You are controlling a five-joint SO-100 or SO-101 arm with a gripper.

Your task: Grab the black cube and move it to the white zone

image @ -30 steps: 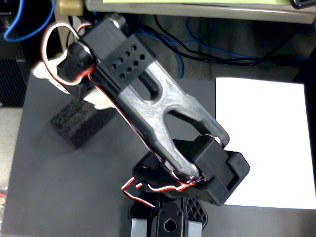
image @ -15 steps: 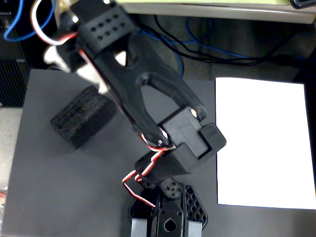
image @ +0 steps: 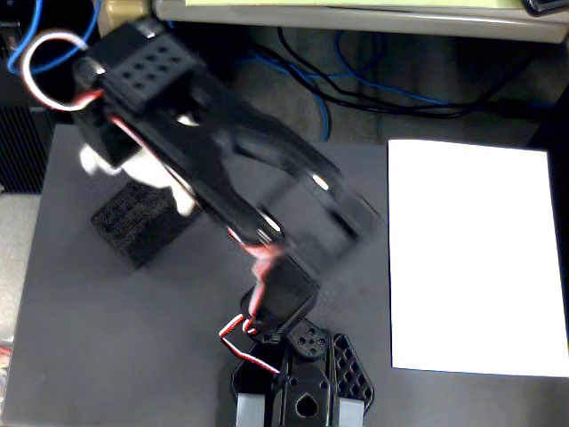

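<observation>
The black cube [image: 138, 224] is a rough black foam block lying on the dark grey mat [image: 107, 338] at the left of the fixed view. The glossy black arm reaches from its base [image: 302, 382] at the bottom centre up and to the left. My gripper [image: 132, 176], with white finger parts [image: 96, 161], hangs just over the block's far end and hides part of it. The arm is blurred, and I cannot tell whether the jaws are open or touch the block. The white zone [image: 476, 258] is a white paper sheet at the right, with nothing on it.
Blue and black cables [image: 356, 80] lie on the floor beyond the mat's far edge. A pale table edge [image: 356, 13] runs along the top. Red and white wires [image: 44, 71] loop off the arm at the upper left.
</observation>
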